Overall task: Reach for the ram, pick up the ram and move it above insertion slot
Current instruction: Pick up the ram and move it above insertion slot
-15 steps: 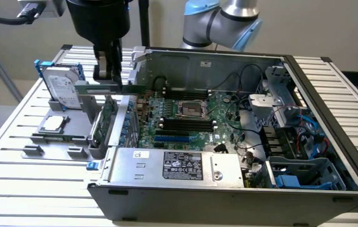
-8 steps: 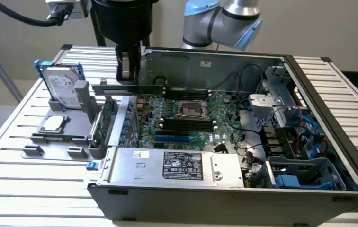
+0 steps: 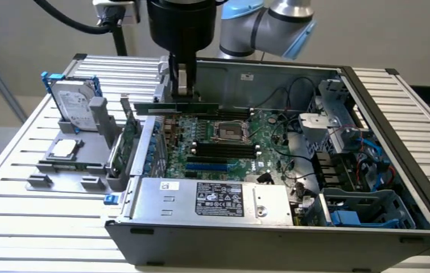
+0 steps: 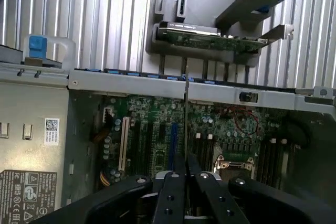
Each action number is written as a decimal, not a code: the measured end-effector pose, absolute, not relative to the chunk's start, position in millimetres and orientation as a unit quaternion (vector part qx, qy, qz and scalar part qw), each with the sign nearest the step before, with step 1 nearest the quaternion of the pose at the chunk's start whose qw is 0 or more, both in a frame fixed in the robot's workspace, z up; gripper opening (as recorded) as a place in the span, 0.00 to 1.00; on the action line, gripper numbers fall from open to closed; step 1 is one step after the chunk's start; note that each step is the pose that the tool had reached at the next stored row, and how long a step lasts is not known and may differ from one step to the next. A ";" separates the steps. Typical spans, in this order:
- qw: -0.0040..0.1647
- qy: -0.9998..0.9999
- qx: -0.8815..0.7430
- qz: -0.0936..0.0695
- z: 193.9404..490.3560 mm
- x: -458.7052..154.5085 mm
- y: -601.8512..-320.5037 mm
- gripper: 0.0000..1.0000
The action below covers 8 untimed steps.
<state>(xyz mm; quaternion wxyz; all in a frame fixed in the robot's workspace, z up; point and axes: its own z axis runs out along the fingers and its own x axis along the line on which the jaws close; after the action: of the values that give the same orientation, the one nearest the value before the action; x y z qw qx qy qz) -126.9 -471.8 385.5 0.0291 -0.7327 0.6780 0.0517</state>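
My gripper (image 3: 181, 94) is shut on the ram (image 3: 178, 107), a thin green stick that hangs level above the far-left corner of the open computer case (image 3: 276, 227). In the wrist view the ram (image 4: 186, 114) shows edge-on as a thin line running up from between the black fingers (image 4: 170, 192). The insertion slot (image 3: 223, 150) is one of several long black sockets lying parallel, in front of the silver processor socket (image 3: 228, 132). These sockets (image 4: 202, 150) lie below and slightly to one side of the ram's edge.
A grey holder (image 3: 71, 168) on the exterior view's left carries a hard drive (image 3: 74, 105), a processor chip (image 3: 63, 149) and an upright green expansion card (image 3: 128, 136). A shorter blue slot (image 3: 206, 166), the power supply (image 3: 215, 199), cables and a drive cage (image 3: 344, 125) crowd the case.
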 end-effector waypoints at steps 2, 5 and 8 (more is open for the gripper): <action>0.029 0.678 -0.733 0.052 385.6 -117.9 -471.7 0.13; 0.029 0.678 -0.733 0.052 385.6 -104.2 -471.0 0.13; 0.029 0.678 -0.733 0.052 385.4 -90.7 -468.4 0.13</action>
<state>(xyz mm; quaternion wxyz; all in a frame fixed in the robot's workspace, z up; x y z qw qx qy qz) -90.7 -468.4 385.4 0.0291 -0.7327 0.6780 0.0517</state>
